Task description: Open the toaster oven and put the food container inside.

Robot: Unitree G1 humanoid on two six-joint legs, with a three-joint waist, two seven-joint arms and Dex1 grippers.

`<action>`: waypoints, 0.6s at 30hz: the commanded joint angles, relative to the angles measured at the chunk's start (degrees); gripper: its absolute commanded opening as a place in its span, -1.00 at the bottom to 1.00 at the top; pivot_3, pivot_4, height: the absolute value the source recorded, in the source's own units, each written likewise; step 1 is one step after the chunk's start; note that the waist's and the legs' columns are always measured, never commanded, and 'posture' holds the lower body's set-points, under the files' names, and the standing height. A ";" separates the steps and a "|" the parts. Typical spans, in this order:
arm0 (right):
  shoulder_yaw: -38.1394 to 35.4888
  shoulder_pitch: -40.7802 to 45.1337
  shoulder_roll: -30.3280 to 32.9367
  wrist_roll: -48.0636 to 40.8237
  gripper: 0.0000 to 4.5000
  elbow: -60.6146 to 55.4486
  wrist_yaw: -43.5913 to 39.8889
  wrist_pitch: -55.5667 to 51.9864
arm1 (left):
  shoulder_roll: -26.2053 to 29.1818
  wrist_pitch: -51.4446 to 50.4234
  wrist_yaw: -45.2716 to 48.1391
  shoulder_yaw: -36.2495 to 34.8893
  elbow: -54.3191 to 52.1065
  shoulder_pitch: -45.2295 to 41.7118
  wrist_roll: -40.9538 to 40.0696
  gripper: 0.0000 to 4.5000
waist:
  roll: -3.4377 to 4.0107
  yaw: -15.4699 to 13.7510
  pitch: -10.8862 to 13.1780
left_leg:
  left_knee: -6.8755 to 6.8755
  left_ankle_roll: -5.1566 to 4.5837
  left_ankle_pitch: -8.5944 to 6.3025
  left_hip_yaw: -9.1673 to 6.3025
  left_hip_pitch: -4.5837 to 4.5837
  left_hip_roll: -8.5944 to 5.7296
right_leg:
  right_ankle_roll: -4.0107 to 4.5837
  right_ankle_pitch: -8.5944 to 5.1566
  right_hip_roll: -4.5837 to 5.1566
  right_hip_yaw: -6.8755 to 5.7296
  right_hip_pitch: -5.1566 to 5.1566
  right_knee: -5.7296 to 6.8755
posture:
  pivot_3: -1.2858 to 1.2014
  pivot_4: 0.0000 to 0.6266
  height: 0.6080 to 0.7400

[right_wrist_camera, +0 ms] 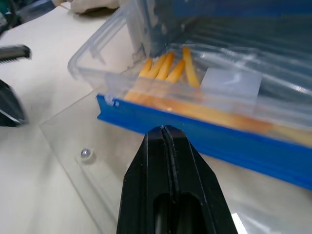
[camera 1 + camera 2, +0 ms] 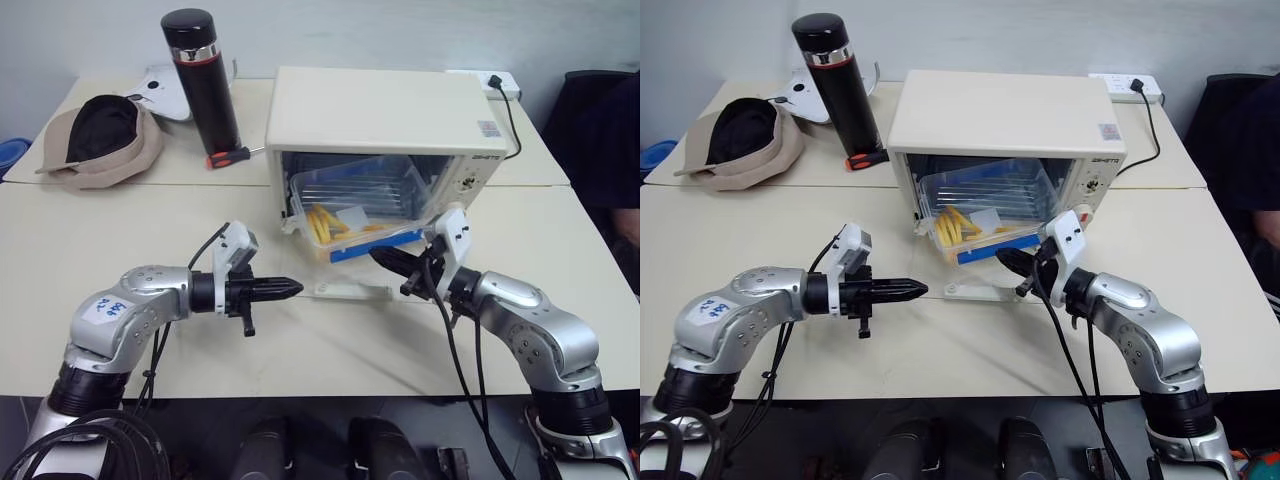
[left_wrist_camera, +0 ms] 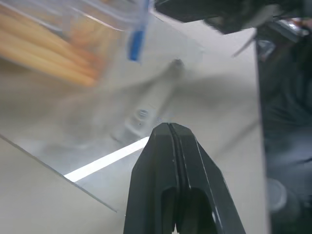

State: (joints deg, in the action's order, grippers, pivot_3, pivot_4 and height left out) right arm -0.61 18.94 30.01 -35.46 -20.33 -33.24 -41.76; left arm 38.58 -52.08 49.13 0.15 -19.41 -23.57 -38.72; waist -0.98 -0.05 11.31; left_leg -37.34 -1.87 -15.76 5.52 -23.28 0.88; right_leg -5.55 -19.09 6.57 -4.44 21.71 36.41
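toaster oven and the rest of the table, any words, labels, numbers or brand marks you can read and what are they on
Nothing can be read for certain.
Toaster oven: dark brand mark on the front panel, too small to read.
Small red sticker on the oven's top: too small to read.
White tag on the left arm: blue handwriting, not legible.
White label on the food container: looks blank.

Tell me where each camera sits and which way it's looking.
Head, both eyes: look forward and down at the open toaster oven; both arms show, left gripper and right gripper shut.
Left wrist: looks along its shut fingers at the glass door.
Right wrist: faces the food container.
Shared: the container and the glass door.
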 commanded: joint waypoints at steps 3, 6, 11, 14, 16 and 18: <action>-1.80 -0.99 2.97 -1.44 -1.00 -2.75 -3.99 0.13 | -8.28 1.21 -9.77 1.94 2.45 -5.45 3.85 -1.00 | -0.02 -0.68 -0.01 | -0.06 -0.06 0.00 -0.06 0.05 -0.06 | -0.10 0.07 0.03 -0.01 -0.15 -0.30 | 0.03 -0.52 1.00; -2.12 -1.20 4.04 -1.54 -1.00 -2.62 -5.65 0.39 | -11.24 1.31 -13.02 3.32 5.47 -7.46 6.35 -1.00 | -0.02 -0.69 -0.01 | 0.00 -0.06 -0.01 -0.04 0.06 -0.06 | -0.12 0.07 -0.01 0.00 -0.13 -0.30 | 0.03 -0.52 1.00; 0.59 1.74 1.91 3.63 -1.00 1.77 -3.65 3.88 | -12.02 5.90 -13.94 7.65 8.10 -8.23 12.63 -1.00 | -0.02 0.18 -0.01 | 0.07 -0.04 0.01 0.05 0.05 -0.03 | -0.12 0.07 -0.08 0.00 -0.11 -0.21 | 0.03 -0.52 1.00; 2.18 4.18 0.03 7.97 -1.00 5.50 -1.43 6.11 | -14.03 7.87 -16.31 7.28 10.86 -9.59 14.97 -1.00 | -0.02 0.13 -0.01 | 0.03 -0.03 0.01 0.05 0.05 -0.02 | -0.12 0.07 -0.08 0.00 -0.10 -0.17 | 0.03 -0.52 1.00; 2.69 5.53 -1.17 10.13 -1.00 7.90 -0.28 7.45 | -15.77 9.20 -18.21 6.30 12.96 -10.72 16.16 -1.00 | -0.02 0.11 -0.01 | -0.03 -0.04 0.02 0.05 0.04 -0.02 | -0.12 0.07 -0.07 -0.01 -0.10 -0.12 | 0.03 -0.52 1.00; 3.22 6.65 -2.20 12.08 -1.00 10.05 0.20 9.09 | -17.53 10.55 -20.53 5.29 15.14 -11.96 17.39 -1.00 | -0.02 -0.04 -0.01 | -0.06 -0.04 0.02 0.03 0.04 -0.04 | -0.12 0.07 -0.05 -0.02 -0.10 -0.08 | 0.03 -0.52 1.00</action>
State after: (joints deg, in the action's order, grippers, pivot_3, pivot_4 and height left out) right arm 2.66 25.19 28.05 -24.86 -10.93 -33.85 -34.50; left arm 21.78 -43.52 30.25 7.16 -4.62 -34.24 -22.37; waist -1.00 -0.09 11.30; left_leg -37.41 -1.91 -15.74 5.54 -23.24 0.83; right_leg -5.67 -19.02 6.53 -4.45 21.60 36.33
